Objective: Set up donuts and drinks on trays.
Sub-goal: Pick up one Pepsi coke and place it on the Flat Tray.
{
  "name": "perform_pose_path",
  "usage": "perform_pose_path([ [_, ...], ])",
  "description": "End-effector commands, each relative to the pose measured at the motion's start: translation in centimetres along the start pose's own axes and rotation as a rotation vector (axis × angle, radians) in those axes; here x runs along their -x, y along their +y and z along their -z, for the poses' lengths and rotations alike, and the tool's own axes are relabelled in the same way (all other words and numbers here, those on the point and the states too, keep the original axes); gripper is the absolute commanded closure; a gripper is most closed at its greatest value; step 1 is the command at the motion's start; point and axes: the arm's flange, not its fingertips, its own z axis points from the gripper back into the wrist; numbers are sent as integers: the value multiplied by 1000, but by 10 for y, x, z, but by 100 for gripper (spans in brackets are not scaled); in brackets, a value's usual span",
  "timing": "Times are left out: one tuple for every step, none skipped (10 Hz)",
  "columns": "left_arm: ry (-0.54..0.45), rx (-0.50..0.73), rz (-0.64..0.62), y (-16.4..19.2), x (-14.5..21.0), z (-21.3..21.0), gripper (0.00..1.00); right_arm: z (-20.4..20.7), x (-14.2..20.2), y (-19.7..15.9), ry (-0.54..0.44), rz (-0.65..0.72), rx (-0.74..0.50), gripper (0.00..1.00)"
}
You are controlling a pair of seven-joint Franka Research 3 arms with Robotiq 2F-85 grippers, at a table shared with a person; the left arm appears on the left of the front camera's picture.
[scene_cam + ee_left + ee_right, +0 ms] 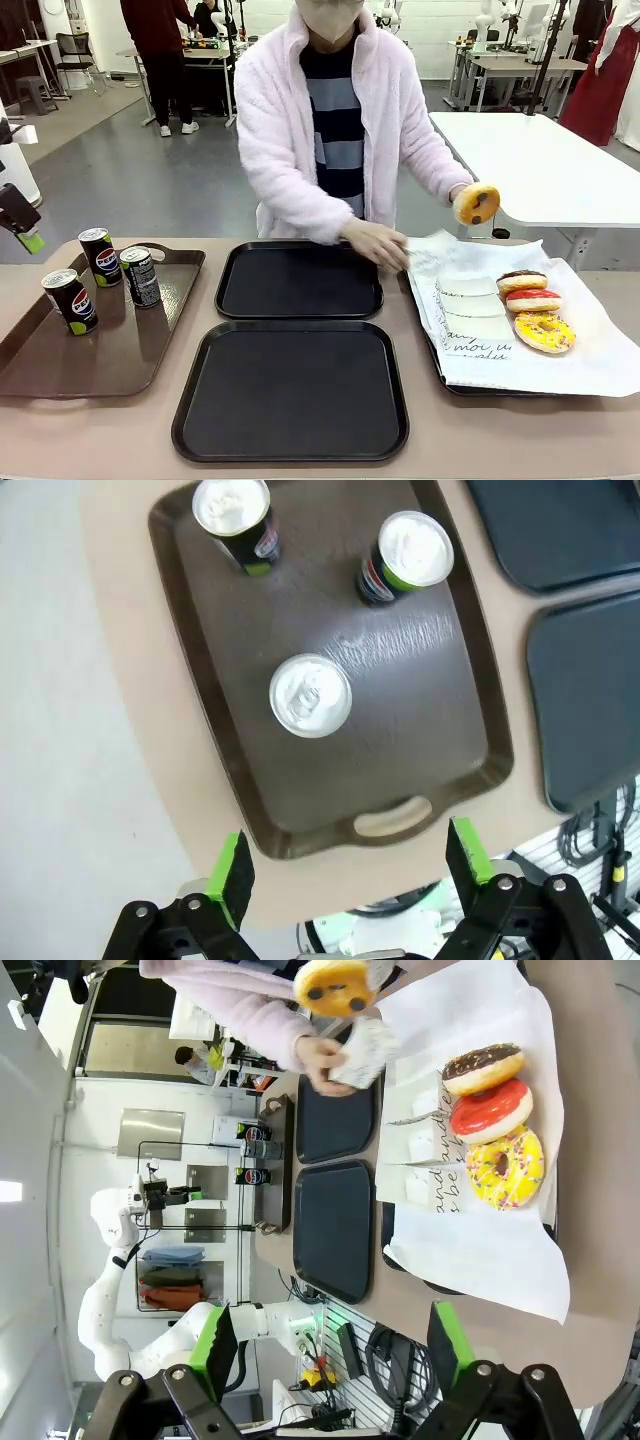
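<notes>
Left jaws: spread wide, gripping nothing. Straight ahead of them: glossy brown plastic tray with handle cut-outs [420,710] carrying three slim black Pepsi cans with silver tops [310,695], upright, apart from each other. Off to one side: two matte black rectangular plastic trays [590,710]. Right jaws: also spread, gripping nothing. Well ahead of those: chocolate, red and yellow iced ring donuts [490,1110], touching in a row on white paper [480,1250]. Farther out: yellow-iced donut [335,985] held up by the person [340,120], other hand [318,1055] on a white paper sleeve [362,1048].
</notes>
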Motion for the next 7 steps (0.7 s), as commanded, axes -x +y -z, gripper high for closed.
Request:
perform_pose_path([
  [-58, 5, 16, 1, -6, 17, 0, 1, -1, -1, -7, -5, -14, 0],
  [0, 0, 0, 0, 0, 0, 0, 1, -1, -1, -7, -5, -14, 0],
  [0, 0, 0, 0, 0, 0, 0, 1, -1, -1, -7, -5, -14, 0],
  [0, 0, 0, 0, 0, 0, 0, 1, -1, -1, -7, -5, -14, 0],
  [0, 0, 0, 0, 0, 0, 0, 1, -1, -1, -7, -5, -14, 0],
  [0, 0, 0, 0, 0, 0, 0, 1, -1, -1, -7, -5, -14, 0],
  [-11, 7, 2, 1, -1, 4, 0, 1, -1, -1, -7, -5, -14, 0],
])
